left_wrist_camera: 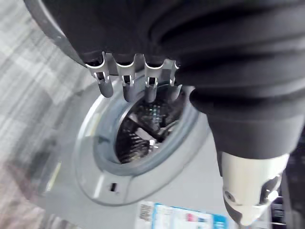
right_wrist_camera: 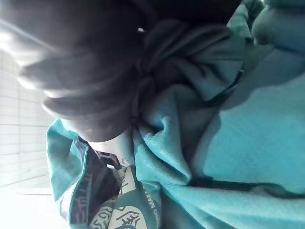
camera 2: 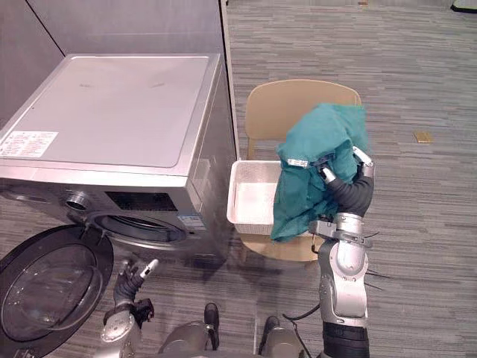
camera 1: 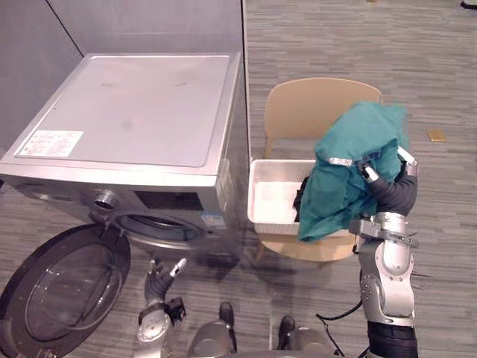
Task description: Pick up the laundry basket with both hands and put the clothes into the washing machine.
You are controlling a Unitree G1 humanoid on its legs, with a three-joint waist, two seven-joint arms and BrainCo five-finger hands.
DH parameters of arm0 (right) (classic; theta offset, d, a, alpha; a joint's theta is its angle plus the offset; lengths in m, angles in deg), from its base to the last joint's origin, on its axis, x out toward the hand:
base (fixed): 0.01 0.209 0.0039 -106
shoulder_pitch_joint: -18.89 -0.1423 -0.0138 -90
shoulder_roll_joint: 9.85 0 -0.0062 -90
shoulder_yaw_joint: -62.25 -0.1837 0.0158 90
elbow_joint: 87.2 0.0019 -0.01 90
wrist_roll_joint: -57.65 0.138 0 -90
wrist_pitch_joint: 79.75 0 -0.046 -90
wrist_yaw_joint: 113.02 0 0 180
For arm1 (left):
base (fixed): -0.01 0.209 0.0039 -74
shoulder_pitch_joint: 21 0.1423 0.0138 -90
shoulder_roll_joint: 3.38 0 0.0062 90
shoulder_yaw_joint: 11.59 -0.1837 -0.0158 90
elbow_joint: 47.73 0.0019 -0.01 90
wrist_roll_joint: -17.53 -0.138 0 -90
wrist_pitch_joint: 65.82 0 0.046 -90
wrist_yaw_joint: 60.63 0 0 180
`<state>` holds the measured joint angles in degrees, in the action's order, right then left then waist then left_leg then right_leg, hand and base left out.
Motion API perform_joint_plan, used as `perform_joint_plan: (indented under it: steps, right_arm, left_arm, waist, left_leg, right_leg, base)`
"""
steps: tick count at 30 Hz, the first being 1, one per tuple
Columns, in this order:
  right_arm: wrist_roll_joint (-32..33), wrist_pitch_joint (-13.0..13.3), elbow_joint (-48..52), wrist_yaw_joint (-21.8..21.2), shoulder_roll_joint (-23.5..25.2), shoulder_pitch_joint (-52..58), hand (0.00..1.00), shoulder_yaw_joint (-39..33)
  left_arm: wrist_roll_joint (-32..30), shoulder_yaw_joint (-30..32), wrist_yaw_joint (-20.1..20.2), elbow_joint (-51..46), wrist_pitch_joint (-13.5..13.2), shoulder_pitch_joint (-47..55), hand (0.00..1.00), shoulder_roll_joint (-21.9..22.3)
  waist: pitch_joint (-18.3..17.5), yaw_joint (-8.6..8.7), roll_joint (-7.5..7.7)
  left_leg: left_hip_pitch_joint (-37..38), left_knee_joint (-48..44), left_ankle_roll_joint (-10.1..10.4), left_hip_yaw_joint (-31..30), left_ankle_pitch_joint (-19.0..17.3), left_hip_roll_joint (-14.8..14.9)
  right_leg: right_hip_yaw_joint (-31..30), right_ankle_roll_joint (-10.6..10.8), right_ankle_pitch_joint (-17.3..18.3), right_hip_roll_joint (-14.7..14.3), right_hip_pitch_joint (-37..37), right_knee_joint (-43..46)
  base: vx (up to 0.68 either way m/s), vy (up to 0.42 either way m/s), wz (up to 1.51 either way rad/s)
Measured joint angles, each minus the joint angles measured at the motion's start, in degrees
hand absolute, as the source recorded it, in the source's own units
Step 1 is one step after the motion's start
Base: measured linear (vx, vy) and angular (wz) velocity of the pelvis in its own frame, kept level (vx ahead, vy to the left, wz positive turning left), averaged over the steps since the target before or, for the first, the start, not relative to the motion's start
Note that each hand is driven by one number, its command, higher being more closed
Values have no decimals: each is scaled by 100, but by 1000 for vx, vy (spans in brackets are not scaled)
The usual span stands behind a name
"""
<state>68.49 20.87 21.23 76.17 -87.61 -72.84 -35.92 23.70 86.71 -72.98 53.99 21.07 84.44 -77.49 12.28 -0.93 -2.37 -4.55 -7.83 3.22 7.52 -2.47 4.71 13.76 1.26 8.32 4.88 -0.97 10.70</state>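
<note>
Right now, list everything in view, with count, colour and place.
washing machine: one, silver-grey, on the left
door: one, round, dark glass, swung open at the machine's front
chair: one, tan, right of the machine
laundry basket: one, white, on the chair's seat
garment: one, teal, held up over the basket
small flat piece: one, tan, on the floor far right
left hand: silver, open, low before the machine's opening
right hand: silver, gripping the garment

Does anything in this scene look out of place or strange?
Nothing spilled or damaged. Only this: the basket sits on the chair, not carried, while the right hand bunches a teal garment above it.
</note>
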Motion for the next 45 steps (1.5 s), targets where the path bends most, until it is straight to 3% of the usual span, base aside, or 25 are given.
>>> perform_joint_plan:
  steps: [7, 10, 16, 27, 28, 33, 40, 41, 45]
  right_arm:
    - [787, 0, 272, -604, -8, 432, 100, 217]
    - [1062, -49, 329, -949, -6, 659, 100, 597]
    - [1239, -195, 596, -1288, 65, 845, 100, 1270]
    - [1392, -338, 512, -1561, 154, 912, 100, 2429]
    - [1407, -358, 463, -1561, 160, 912, 100, 2507]
    - [1654, -391, 177, -1556, 160, 908, 100, 2687]
    - [1818, -428, -42, -1443, 153, 892, 100, 2840]
    - [1812, -428, -69, -1422, 153, 892, 0, 2839]
    - [1661, -427, -302, -1281, 172, 888, 0, 2758]
  left_arm:
    - [48, -547, 323, -1644, -279, 201, 0, -26]
    - [49, -1123, 677, -2254, -460, 172, 0, -117]
    - [127, -1852, 1088, -2371, -505, 121, 0, -215]
    - [221, -2942, 1356, -2490, -498, -124, 0, -359]
    - [216, -3093, 1355, -2451, -497, -177, 100, -361]
    - [212, -3365, 1332, -2101, -483, -497, 100, -361]
    - [214, -3530, 960, -1998, -473, -696, 100, -367]
    - [214, -3534, 953, -1995, -473, -695, 100, -368]
    - [214, -3537, 949, -1904, -473, -695, 100, -367]
  waist:
    - [-111, 29, 25]
    - [-146, 55, 36]
    - [-328, 143, 116]
    - [-638, 144, 225]
    - [-686, 142, 231]
    - [-738, 141, 228]
    - [-761, 148, 252]
    - [-765, 148, 258]
    - [-793, 149, 295]
  left_leg:
    - [284, 102, -143, 59, 21, -139]
    - [582, 169, -185, 122, -11, -172]
    - [842, 311, -208, 300, -29, -174]
    - [1218, 591, -215, 538, -26, -202]
    - [1246, 604, -215, 539, -26, -209]
    - [1342, 808, -231, 524, 75, -261]
    - [1377, 907, -240, 526, 100, -283]
    - [1376, 911, -240, 526, 100, -285]
    - [1377, 956, -240, 526, 101, -295]
  right_leg:
    - [-78, 117, -84, 102, 251, -140]
    - [-150, 158, -112, 110, 518, -272]
    - [-335, 194, -164, 87, 672, -394]
    - [-594, 227, -290, 32, 896, -622]
    - [-595, 228, -291, 35, 924, -641]
    - [-584, 240, -297, 43, 961, -692]
    - [-587, 245, -300, 56, 965, -732]
    - [-587, 250, -303, 57, 967, -742]
    - [-584, 254, -305, 57, 969, -786]
  base:
    - [11, 61, -5]
    - [46, 23, -10]
    - [12, 10, -17]
    - [2, 16, -12]
    - [0, 0, 0]
    - [1, 6, 1]
    - [0, 0, 0]
    - [0, 0, 0]
    - [0, 0, 0]
